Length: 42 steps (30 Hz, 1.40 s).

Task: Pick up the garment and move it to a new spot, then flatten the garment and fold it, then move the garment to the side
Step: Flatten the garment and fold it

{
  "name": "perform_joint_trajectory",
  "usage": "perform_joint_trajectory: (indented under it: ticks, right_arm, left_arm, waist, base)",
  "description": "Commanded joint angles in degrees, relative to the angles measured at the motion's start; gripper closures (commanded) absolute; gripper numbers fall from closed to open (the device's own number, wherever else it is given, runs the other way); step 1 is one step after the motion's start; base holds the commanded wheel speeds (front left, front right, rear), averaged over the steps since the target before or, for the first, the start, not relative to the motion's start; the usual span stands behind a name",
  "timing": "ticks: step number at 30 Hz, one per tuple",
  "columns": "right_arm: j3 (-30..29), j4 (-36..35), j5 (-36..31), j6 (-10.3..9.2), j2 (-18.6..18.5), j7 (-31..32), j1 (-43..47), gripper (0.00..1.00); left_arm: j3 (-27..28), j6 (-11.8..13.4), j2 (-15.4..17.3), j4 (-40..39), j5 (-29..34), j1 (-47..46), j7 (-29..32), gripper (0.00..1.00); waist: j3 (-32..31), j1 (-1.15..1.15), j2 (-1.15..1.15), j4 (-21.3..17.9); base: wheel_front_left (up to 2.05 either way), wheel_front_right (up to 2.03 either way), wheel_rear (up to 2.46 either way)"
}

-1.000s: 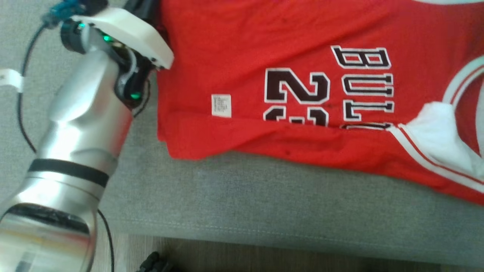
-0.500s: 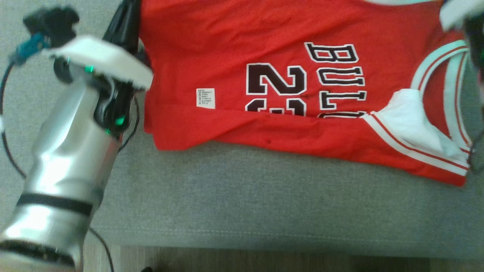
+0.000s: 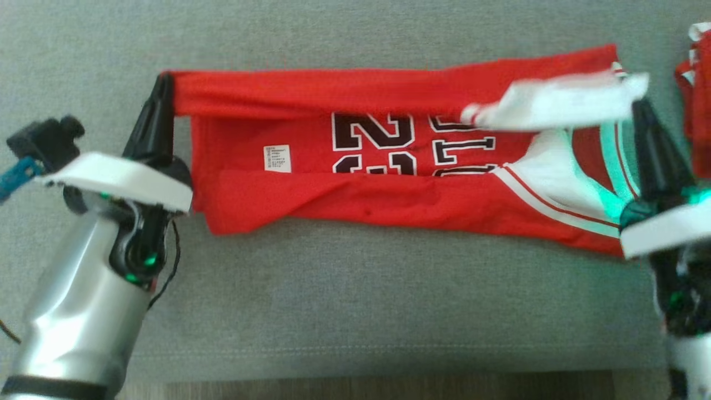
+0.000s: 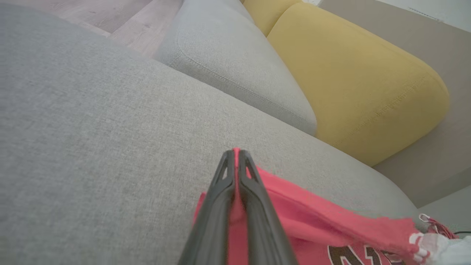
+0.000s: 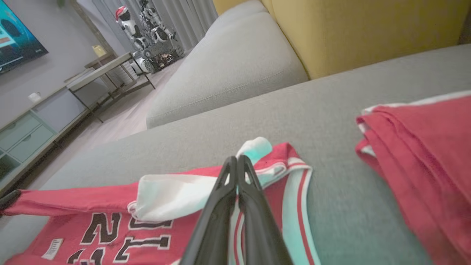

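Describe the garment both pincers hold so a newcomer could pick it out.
On the wide grey sofa seat, find the long red jersey stretched across the middle, its far edge pinched by the left pincer and right pincer. Unlike the folded red pile at the seat's right end, it shows black white-edged numerals and lettering and a small white label.

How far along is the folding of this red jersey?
Done: the jersey lies flat on the grey cushion with its near long edge folded over the number. In hand: the left gripper and right gripper are both shut on the far edge, stretching it taut for the second fold. Left: lay that fold down, finish folding, then move it aside.
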Motion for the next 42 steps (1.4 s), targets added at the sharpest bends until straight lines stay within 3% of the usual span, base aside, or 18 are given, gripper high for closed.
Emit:
perform_joint_trajectory:
  ticks: [1,8,9,10,11,12,13,18,24,31,42]
  right_arm:
    - [-0.1,-3.3,-0.4,0.37,0.7,0.7,1.3,1.00]
    - [-1.8,-7.8,-2.6,0.37,7.0,4.6,9.8,1.00]
    - [-1.8,-7.7,-3.3,0.37,7.5,5.0,10.4,1.00]
    - [-1.7,-7.7,-3.8,0.37,7.9,5.1,10.9,1.00]
    - [-1.5,-7.8,-4.3,0.37,8.3,5.0,11.2,0.89]
    - [-1.4,-7.8,-5.2,0.37,8.6,4.9,11.6,0.25]
    - [-1.2,-7.9,-6.2,0.37,8.9,4.6,11.9,0.00]
    - [-0.8,-9.1,-12.9,0.37,9.3,0.3,11.9,0.00]
    - [-0.8,-11.2,-20.4,0.37,10.1,-4.9,11.5,0.00]
    - [-0.9,-10.7,-25.5,0.37,11.0,-6.3,13.6,0.00]
    - [-0.9,-8.5,-26.6,0.37,11.6,-6.7,16.3,0.00]
  left_arm:
    - [2.6,0.6,2.7,-2.1,0.0,0.3,-0.7,1.00]
    - [1.4,2.6,3.1,-3.6,0.6,4.8,0.0,1.00]
    - [1.1,3.0,3.2,-3.2,1.2,5.2,0.0,0.67]
    - [0.7,3.6,3.4,-2.9,2.0,5.5,-0.1,0.00]
    - [0.4,4.1,3.3,-2.7,2.8,5.8,-0.1,0.00]
    - [0.2,4.6,3.3,-2.6,3.7,6.2,-0.2,0.00]
    - [-0.1,5.4,3.4,-2.5,5.1,6.6,-0.3,0.00]
    - [3.0,9.7,2.1,-6.4,12.7,9.7,-0.7,0.00]
    - [9.0,13.0,-0.8,-15.5,24.4,16.7,-0.7,0.00]
    - [10.4,12.9,-2.8,-20.9,32.6,23.3,-0.7,0.00]
    - [9.7,12.2,-3.3,-20.6,34.9,28.0,-0.7,0.00]
  waist:
    - [-0.4,0.00,0.00,-0.4]
    - [-1.0,0.00,0.00,-1.0]
    - [-1.1,0.00,0.00,-1.1]
    - [-1.2,0.00,0.00,-1.2]
    - [-1.4,0.00,0.00,-1.3]
    - [-1.6,0.00,0.00,-1.4]
    - [-1.8,0.00,0.00,-1.5]
    - [-3.2,0.00,0.00,-1.6]
    - [-6.1,0.00,0.00,-1.4]
    - [-9.8,0.00,0.00,-1.2]
    - [-12.3,0.00,0.00,-1.6]
  base:
    - [0.00,0.00,0.00]
    - [0.00,0.00,0.00]
    - [0.00,0.00,0.00]
    - [0.00,0.00,0.00]
    - [0.00,0.00,0.00]
    - [0.00,0.00,0.00]
    - [0.00,0.00,0.00]
    - [0.00,0.00,0.00]
    - [0.00,0.00,0.00]
    - [0.00,0.00,0.00]
    - [0.00,0.00,0.00]
